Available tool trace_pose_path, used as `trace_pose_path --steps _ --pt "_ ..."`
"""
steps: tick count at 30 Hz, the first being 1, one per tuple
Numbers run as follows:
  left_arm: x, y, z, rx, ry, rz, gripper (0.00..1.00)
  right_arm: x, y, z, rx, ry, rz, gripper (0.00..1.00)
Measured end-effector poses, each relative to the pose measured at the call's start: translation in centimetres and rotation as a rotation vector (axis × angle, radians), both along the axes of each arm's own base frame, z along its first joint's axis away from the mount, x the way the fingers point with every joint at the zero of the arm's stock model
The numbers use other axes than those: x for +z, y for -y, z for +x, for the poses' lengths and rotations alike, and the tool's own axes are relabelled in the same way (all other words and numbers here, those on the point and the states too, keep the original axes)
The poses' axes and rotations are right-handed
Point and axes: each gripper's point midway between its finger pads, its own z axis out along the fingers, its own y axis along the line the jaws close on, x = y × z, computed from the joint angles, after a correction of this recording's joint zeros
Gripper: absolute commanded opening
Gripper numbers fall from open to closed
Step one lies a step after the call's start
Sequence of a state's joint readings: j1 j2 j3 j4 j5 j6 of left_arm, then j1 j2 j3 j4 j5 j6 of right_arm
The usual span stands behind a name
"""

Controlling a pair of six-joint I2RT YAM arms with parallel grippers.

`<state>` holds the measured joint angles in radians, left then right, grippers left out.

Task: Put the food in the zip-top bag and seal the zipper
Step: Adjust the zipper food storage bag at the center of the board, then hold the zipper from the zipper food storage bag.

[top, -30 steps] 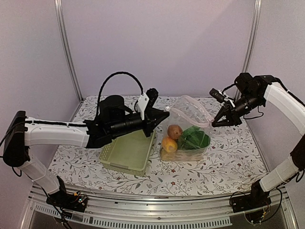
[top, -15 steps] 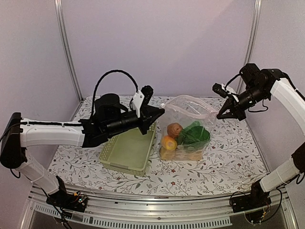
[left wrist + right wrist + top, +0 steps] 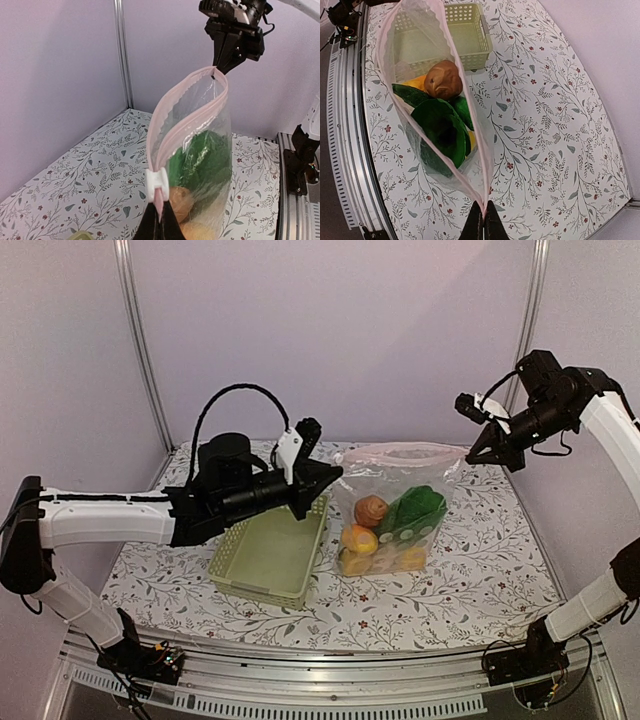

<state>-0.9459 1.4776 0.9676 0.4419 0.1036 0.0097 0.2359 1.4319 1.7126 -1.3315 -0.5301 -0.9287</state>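
The clear zip-top bag point(image 3: 390, 510) hangs stretched between my two grippers above the table. Inside it lies the food: a reddish-brown round piece point(image 3: 371, 510), a green leafy piece point(image 3: 412, 512), and yellow-orange pieces point(image 3: 357, 540). My left gripper point(image 3: 338, 472) is shut on the bag's left mouth corner, just behind the white slider point(image 3: 157, 185) on the pink zipper point(image 3: 187, 117). My right gripper point(image 3: 478, 454) is shut on the right corner of the zipper point(image 3: 484, 202). The mouth is open in the right wrist view, showing the brown piece point(image 3: 443, 79) and green pieces point(image 3: 440, 131).
The pale green slatted basket point(image 3: 270, 558) sits empty on the floral tablecloth, left of the bag and under my left arm. It also shows in the right wrist view point(image 3: 445, 35). Metal frame posts stand at the back corners.
The right gripper has lifted and pulled away from the left. The bag's mouth has gone from slack and wide to stretched taut and narrow, and the bag with the food has stayed at about the same height.
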Motion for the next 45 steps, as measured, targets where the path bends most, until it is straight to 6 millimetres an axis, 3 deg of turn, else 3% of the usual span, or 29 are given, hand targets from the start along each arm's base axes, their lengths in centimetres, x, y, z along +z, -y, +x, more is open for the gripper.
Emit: trace_pose_path --steps 5,10,14,16,19,22,27,34,39,45 --pt "0.7 0.1 0.1 -0.001 0.007 -0.003 0.00 -0.2 0.4 0.3 -0.004 0.015 -0.031 0.34" --pt "1.4 0.5 -0.1 -0.020 0.014 -0.016 0.00 1.6 0.0 -0.1 0.028 0.060 0.003 0.47" --pt "1.3 0.7 0.0 -0.024 0.012 -0.014 0.00 5.0 -1.7 -1.3 0.091 0.131 0.079 0.48" --pt "1.3 0.7 0.0 -0.024 0.012 -0.014 0.00 6.4 -3.6 -2.6 0.155 0.154 0.115 0.48" --pt "1.3 0.7 0.1 -0.024 0.012 -0.014 0.00 7.4 -6.9 -4.6 0.257 0.143 0.167 0.48" --pt "1.3 0.7 0.0 -0.026 0.011 -0.014 0.00 7.9 -9.0 -4.9 0.308 0.124 0.205 0.47" --pt "1.4 0.9 -0.3 -0.050 0.012 -0.018 0.00 7.1 -12.8 -3.6 0.366 0.105 0.231 0.46" --pt "1.4 1.1 -0.8 -0.083 0.020 -0.019 0.00 6.6 -17.8 -4.5 0.476 0.128 0.266 0.45" --pt "1.3 1.4 -1.4 -0.121 0.033 -0.011 0.00 6.7 -19.7 -4.4 0.509 0.150 0.285 0.44" --pt "1.1 1.6 -2.3 -0.173 0.048 0.000 0.00 5.1 -21.0 -4.3 0.526 0.122 0.267 0.40"
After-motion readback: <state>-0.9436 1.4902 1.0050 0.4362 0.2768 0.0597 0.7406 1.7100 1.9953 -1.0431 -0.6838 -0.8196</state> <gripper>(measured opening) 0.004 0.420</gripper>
